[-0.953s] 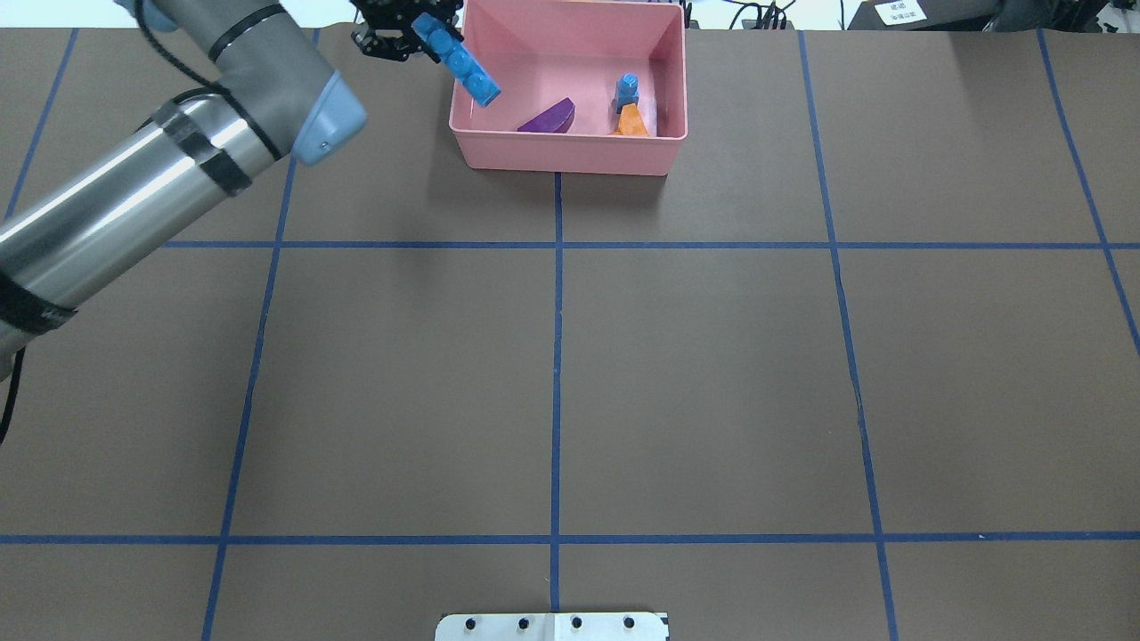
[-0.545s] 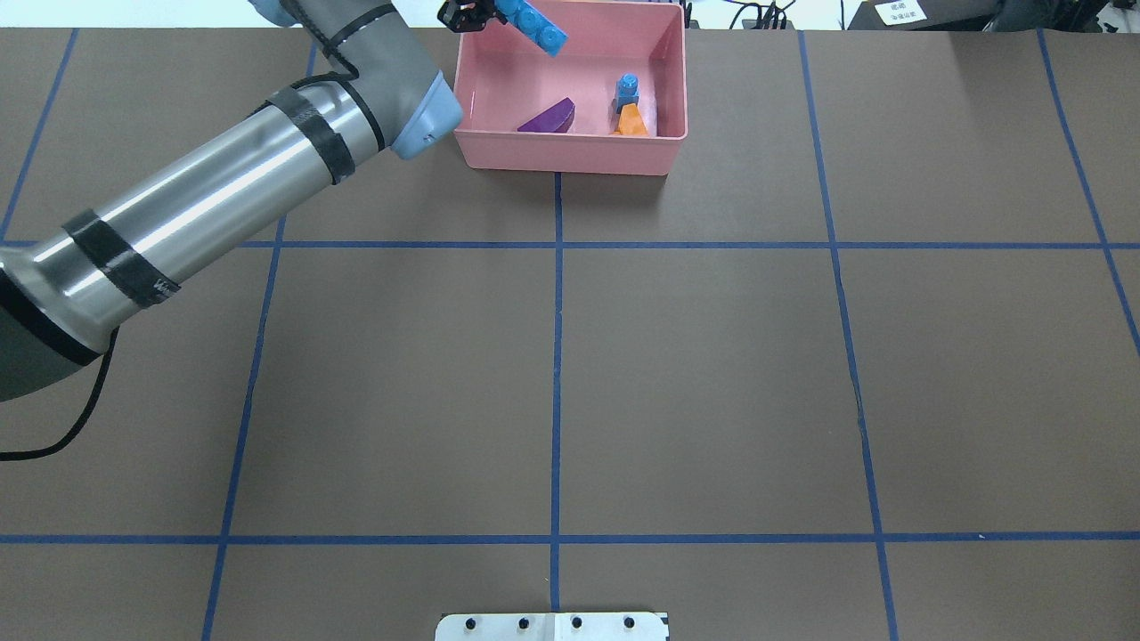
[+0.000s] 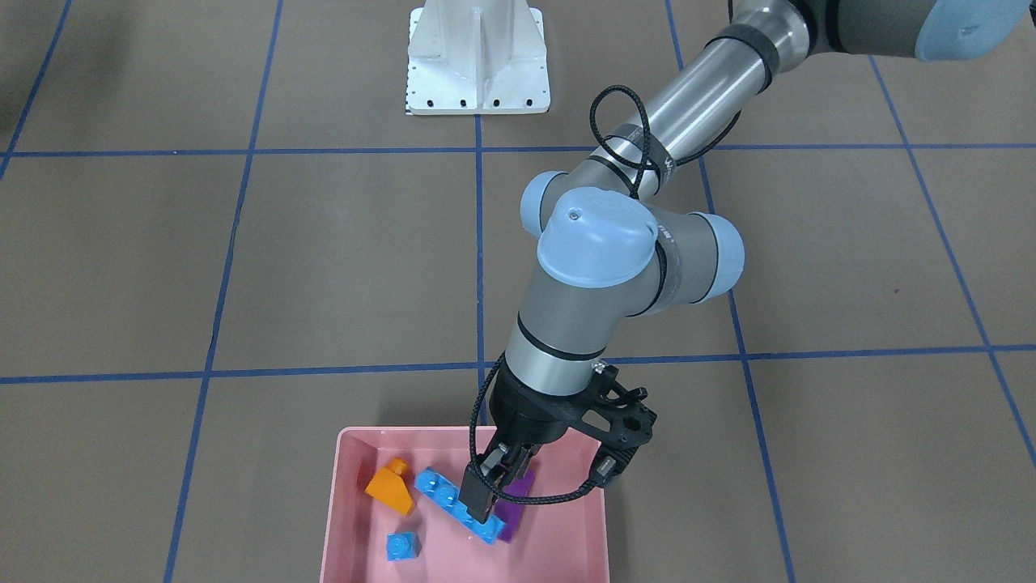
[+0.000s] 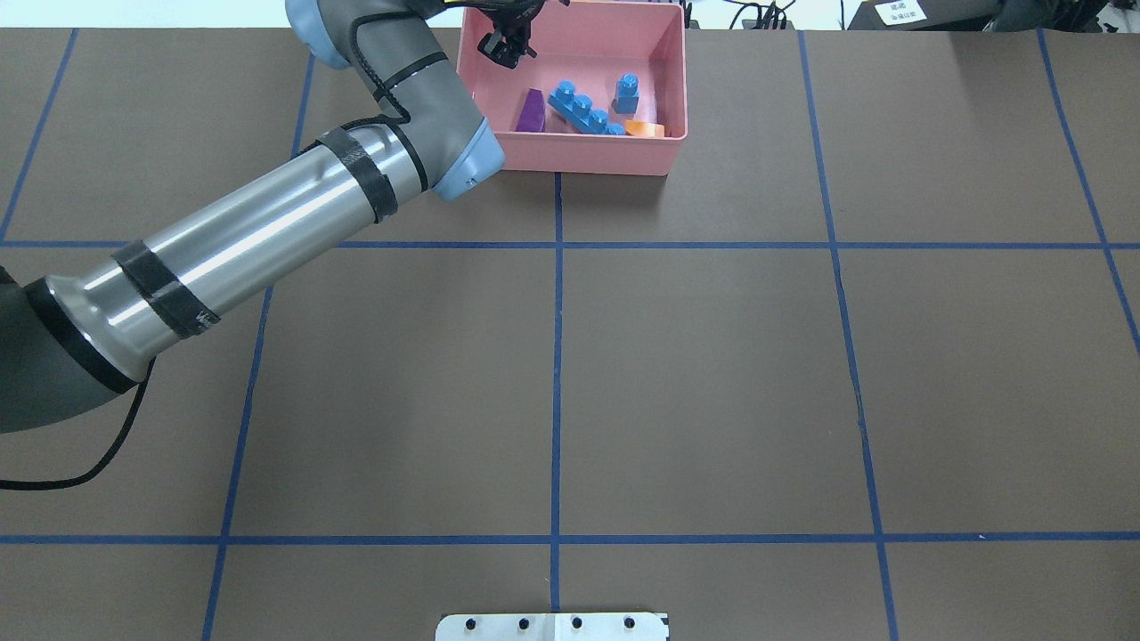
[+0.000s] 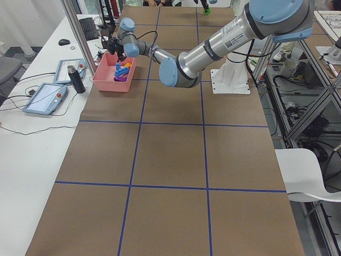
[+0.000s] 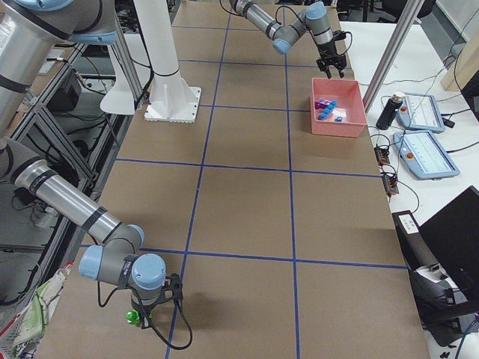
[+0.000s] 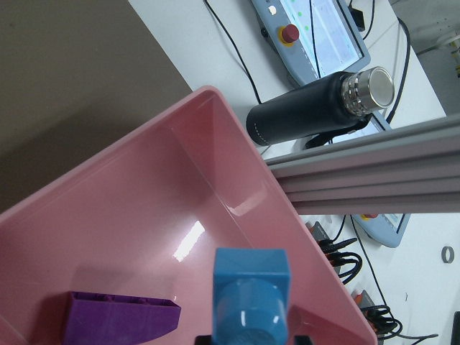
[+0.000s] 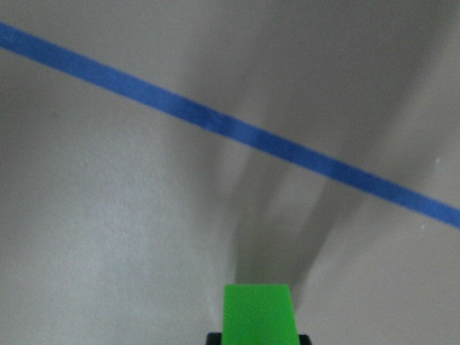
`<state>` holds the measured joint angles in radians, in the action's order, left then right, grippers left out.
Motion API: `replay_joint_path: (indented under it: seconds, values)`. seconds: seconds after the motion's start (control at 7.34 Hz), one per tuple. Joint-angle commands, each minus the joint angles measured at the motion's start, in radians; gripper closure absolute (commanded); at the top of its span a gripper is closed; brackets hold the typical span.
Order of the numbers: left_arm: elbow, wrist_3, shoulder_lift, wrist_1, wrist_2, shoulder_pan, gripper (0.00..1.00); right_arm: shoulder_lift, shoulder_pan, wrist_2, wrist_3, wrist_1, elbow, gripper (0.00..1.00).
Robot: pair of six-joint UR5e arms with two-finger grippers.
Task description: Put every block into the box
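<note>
The pink box (image 4: 570, 160) stands at the far edge of the table. In it lie the long blue bar (image 4: 583, 109), the purple sloped block (image 4: 532, 111), the tiny blue cube (image 4: 628, 89) and the orange sloped block (image 4: 643, 129). My left gripper (image 4: 509, 46) hangs open over the box's far left part, its fingertips just above the bar (image 3: 441, 488). The left wrist view shows the bar's end (image 7: 251, 287) beside the purple block (image 7: 122, 316). My right gripper (image 6: 142, 314) is shut on the green block (image 8: 259, 313), low over the table.
A black flask (image 7: 316, 118) and control tablets (image 5: 45, 98) lie on the white bench just beyond the box. The white robot base (image 3: 477, 57) stands at the table's near edge. Blue tape lines (image 4: 557, 356) cross the brown table.
My left arm swung right over the box and came down. The long blue bar left the gripper and now lies in the box. The purple and orange blocks shifted.
</note>
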<state>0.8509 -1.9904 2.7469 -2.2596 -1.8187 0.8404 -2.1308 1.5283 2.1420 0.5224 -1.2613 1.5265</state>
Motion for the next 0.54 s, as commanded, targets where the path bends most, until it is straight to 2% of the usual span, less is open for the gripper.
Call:
replay_joint_path:
  seconds: [0.0,0.14,0.27,0.41]
  values:
    - [-0.001,0.002,-0.004,0.0,0.001,-0.008,0.0,0.148,0.163,-0.103,0.175,-0.405,0.18,1.0]
    - [-0.001,0.002,-0.007,0.003,-0.001,-0.007,0.0,0.366,0.253,-0.214,0.286,-0.678,0.22,1.0]
    - [0.007,0.008,-0.01,0.008,-0.016,-0.006,0.0,0.546,0.257,-0.27,0.3,-0.848,0.221,1.0]
    - [0.025,0.009,-0.024,0.029,-0.049,-0.003,0.0,0.645,0.253,-0.271,0.28,-0.865,0.198,1.0]
